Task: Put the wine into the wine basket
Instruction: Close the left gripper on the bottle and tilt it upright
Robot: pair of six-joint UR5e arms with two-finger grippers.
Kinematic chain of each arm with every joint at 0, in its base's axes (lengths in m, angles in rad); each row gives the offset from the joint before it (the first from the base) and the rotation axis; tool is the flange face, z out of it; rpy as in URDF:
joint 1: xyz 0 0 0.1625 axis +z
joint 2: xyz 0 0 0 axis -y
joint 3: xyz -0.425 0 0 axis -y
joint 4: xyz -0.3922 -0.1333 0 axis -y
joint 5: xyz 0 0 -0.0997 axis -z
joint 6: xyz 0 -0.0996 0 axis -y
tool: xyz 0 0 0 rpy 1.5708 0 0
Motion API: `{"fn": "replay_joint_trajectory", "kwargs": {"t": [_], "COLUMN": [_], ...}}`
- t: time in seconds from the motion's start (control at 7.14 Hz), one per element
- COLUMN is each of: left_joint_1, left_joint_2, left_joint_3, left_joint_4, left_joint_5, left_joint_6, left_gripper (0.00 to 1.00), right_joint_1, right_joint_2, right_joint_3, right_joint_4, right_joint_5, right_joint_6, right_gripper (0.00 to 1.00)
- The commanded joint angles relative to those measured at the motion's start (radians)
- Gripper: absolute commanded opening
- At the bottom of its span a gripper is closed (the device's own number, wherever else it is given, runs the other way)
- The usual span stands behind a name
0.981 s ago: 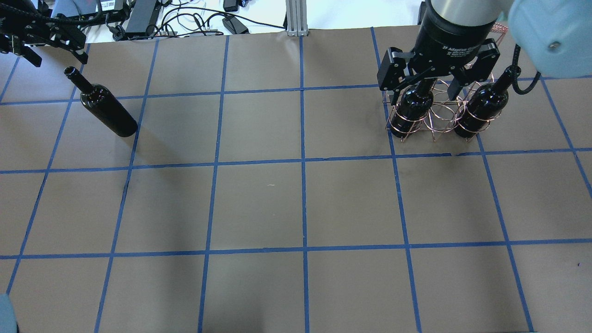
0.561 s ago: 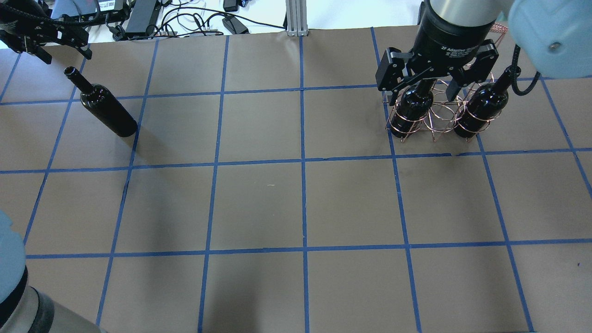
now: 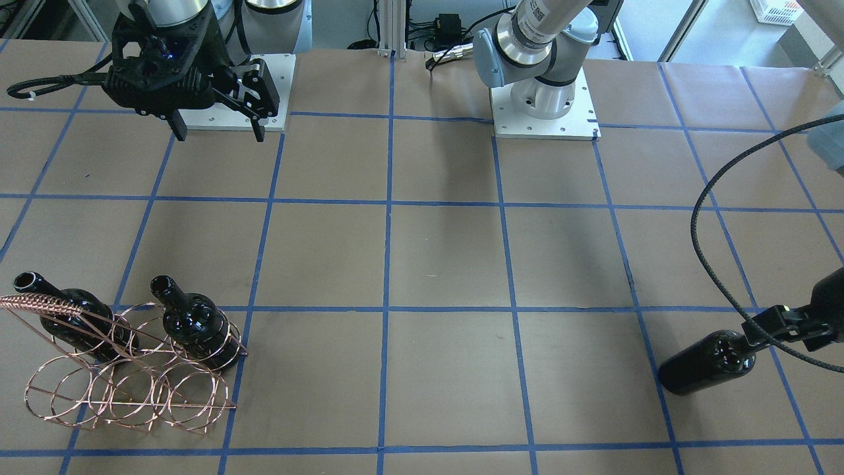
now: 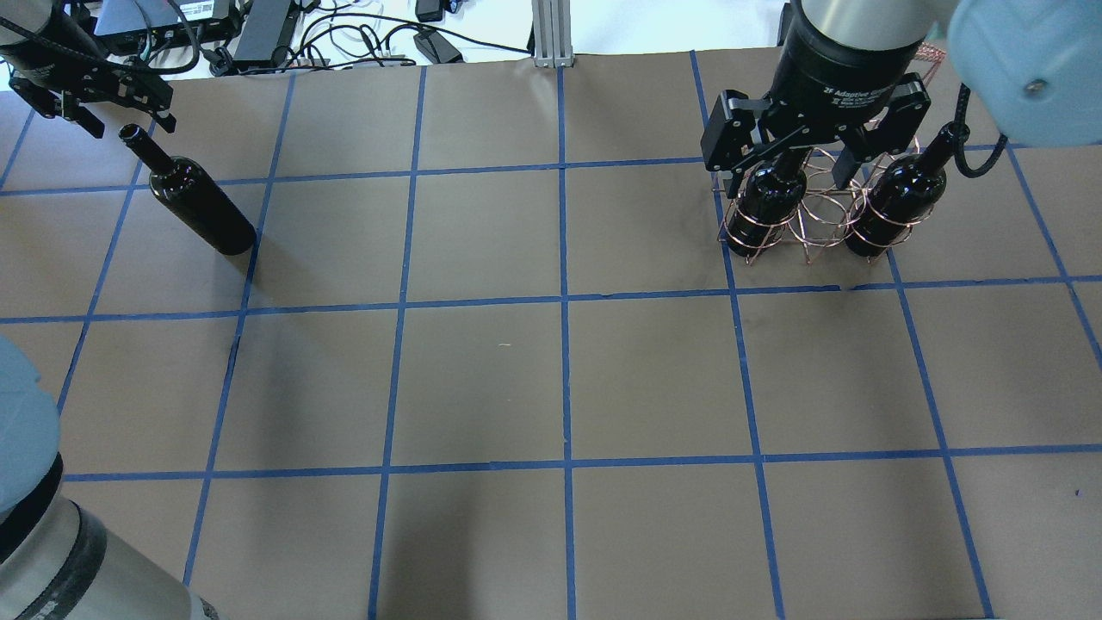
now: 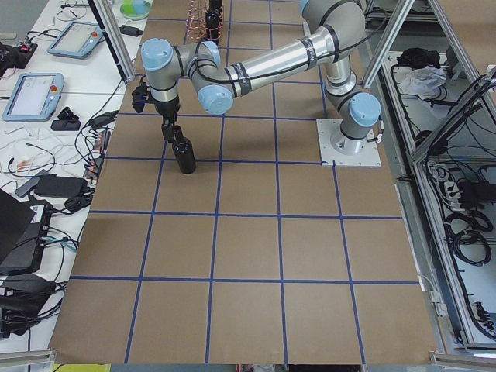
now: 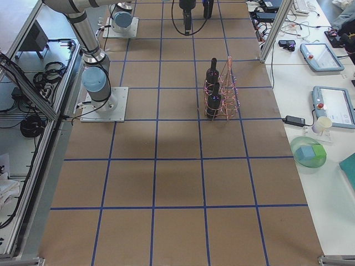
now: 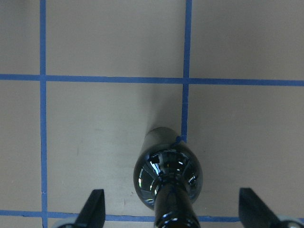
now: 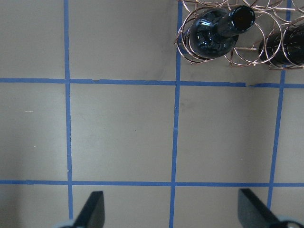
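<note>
One dark wine bottle stands upright at the far left of the table. My left gripper is open, a finger on each side of the bottle's neck and not touching it; the wrist view shows the bottle between the spread fingers. The copper wire wine basket stands at the far right with two more bottles in its outer hoops; the middle hoops are empty. My right gripper is open and empty, high above the table, to one side of the basket; it also shows in the front view.
The brown paper table top has a blue tape grid. Cables and power bricks lie past the far edge. The left arm's elbow is at the overhead view's lower left corner. The left gripper's cable loops above the table.
My left gripper has moved from the far left in over the bottle's neck, still open. The left arm's elbow has swung into the lower left corner. The right gripper has barely moved.
</note>
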Motion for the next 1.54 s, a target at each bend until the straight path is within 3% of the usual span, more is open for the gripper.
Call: {"fn": "replay_joint_trajectory", "kwargs": {"t": [0.0,0.14,0.42,0.7,0.84,0.98,1.12,1.4], "left_joint_1": [0.001,0.001,0.001,0.001,0.001,0.001,0.001,0.001], "left_joint_2": [-0.014,-0.012,-0.012,-0.011,-0.011,-0.011,-0.011,-0.006], "left_joint_3": [-0.008,-0.014,-0.021,-0.024,-0.025,-0.025,-0.025,-0.027], "left_joint_4": [0.0,-0.001,-0.009,-0.011,-0.009,-0.009,-0.009,-0.035], "left_joint_5": [-0.006,0.0,0.007,0.01,0.013,0.023,0.024,0.025], "left_joint_6": [0.003,0.008,0.01,0.01,0.013,0.017,0.017,0.019], "left_gripper": [0.98,0.96,0.81,0.79,0.68,0.68,0.57,0.09], "right_joint_1": [0.0,0.0,0.0,-0.001,-0.002,0.0,0.0,0.0], "right_joint_2": [0.0,0.0,0.0,0.001,0.001,0.001,0.001,0.003], "right_joint_3": [0.0,0.0,0.0,0.0,0.0,0.0,0.002,0.002], "right_joint_4": [0.001,-0.001,-0.002,-0.004,-0.002,-0.004,-0.004,-0.005], "right_joint_5": [0.001,-0.001,0.006,-0.005,0.001,0.006,0.007,0.006], "right_joint_6": [0.0,-0.004,-0.006,-0.009,-0.009,-0.006,-0.003,-0.005], "right_gripper": [1.0,1.0,1.0,1.0,1.0,1.0,1.0,1.0]}}
